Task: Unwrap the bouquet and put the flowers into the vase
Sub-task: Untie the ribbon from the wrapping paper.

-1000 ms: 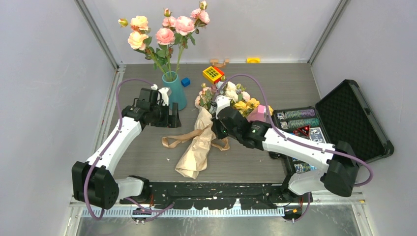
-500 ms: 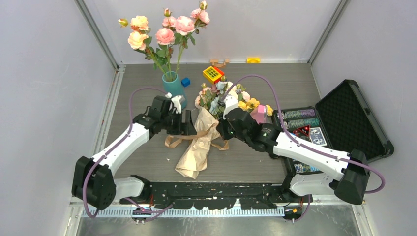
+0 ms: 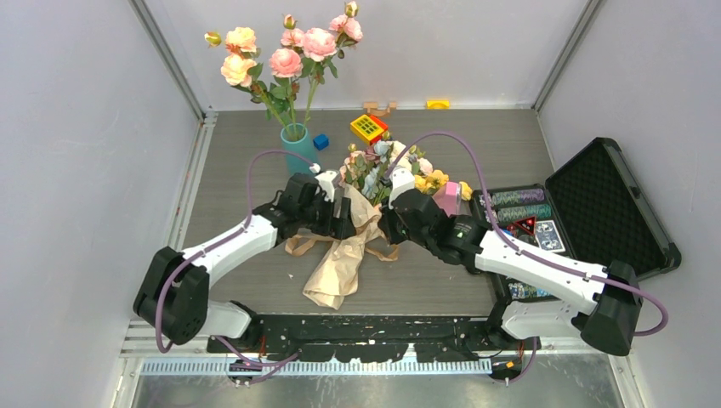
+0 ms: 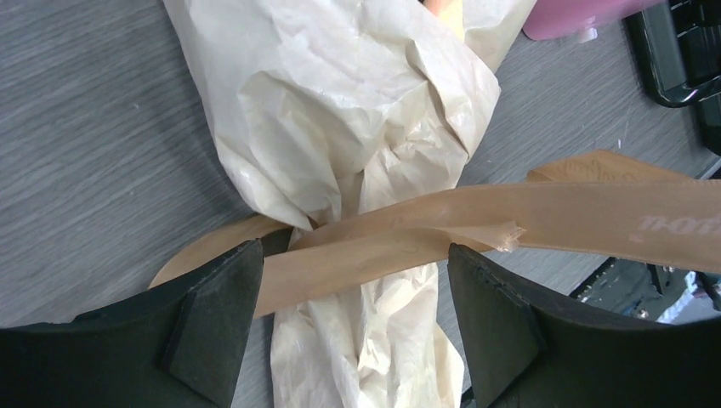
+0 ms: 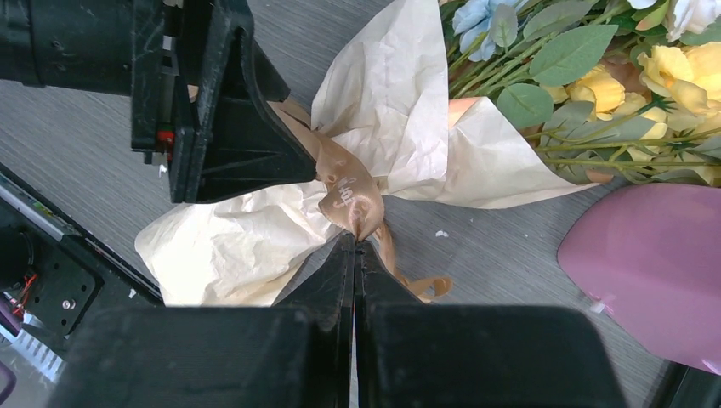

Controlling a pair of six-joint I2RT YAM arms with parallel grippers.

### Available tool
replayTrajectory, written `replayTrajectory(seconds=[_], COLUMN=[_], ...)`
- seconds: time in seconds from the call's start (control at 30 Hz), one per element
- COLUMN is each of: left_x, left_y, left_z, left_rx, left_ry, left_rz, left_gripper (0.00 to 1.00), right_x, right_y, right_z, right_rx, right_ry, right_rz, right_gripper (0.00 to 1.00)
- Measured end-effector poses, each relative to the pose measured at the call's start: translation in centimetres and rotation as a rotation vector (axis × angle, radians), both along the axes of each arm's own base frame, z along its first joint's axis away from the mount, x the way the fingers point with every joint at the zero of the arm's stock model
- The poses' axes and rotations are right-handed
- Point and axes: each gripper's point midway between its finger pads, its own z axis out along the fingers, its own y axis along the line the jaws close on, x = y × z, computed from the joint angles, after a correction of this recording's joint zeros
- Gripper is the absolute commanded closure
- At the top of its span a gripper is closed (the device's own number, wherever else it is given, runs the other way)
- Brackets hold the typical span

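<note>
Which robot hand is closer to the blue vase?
Left. The left gripper is close in front of the vase, slightly right; the right gripper, pinching the ribbon, is farther, across the bouquet.

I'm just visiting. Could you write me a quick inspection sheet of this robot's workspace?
Surface: grey wood-grain table.
Job's things: bouquet lying in crinkled paper, ribbon around it; vase holds roses.
Clutter: yellow toy, blue cube, pink box, open black case.
Grippers: left gripper open, astride the ribbon; right gripper shut on the ribbon.
Cables: purple cables loop over each arm.
Surroundings: pale walls, metal frame.
</note>
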Motion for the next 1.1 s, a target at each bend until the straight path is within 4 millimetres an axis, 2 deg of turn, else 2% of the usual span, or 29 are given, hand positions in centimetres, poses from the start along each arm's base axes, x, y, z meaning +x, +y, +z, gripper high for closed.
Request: replayTrajectory(seconds=[0.13,0.4,0.47,0.63,0.83,1.1], left_x=[0.6,0.6,0.5,-0.1,-1.4,-1.8], left_y=[-0.5,-1.6,-2.1,-3.0,-3.0,-3.4], left_z=[-0.3,-0.4,-0.1,0.1,-0.7,-0.4], left_rx=[0.007,0.005,-0.008,-0.036,-0.052,-0.066], left_ry=[-0.035,-0.073,-0.083,-0.094,-0.076,-0.083], left_rz=[-0.022,-0.075,-0.096,-0.144,-0.173,-0.188], left_gripper=[0.21,0.37,0.37,0.29,0.27,0.51], right_x=[-0.1,0.0,0.0,0.0,0.0,0.0], right_y=[-0.2,-0.3,-0.3,-0.3,-0.3,-0.3], right_z=[0.3,0.3,0.3,0.3,0.3,0.3], right_rx=[0.004,0.004,0.004,0.003,0.003,0.002], right_ry=[-0.005,-0.007,-0.008,-0.008,-0.009,-0.009], right_rz=[-0.003,-0.006,-0.006,-0.007,-0.008,-0.008], right_gripper=[1.0,1.0,1.0,1.0,1.0,1.0])
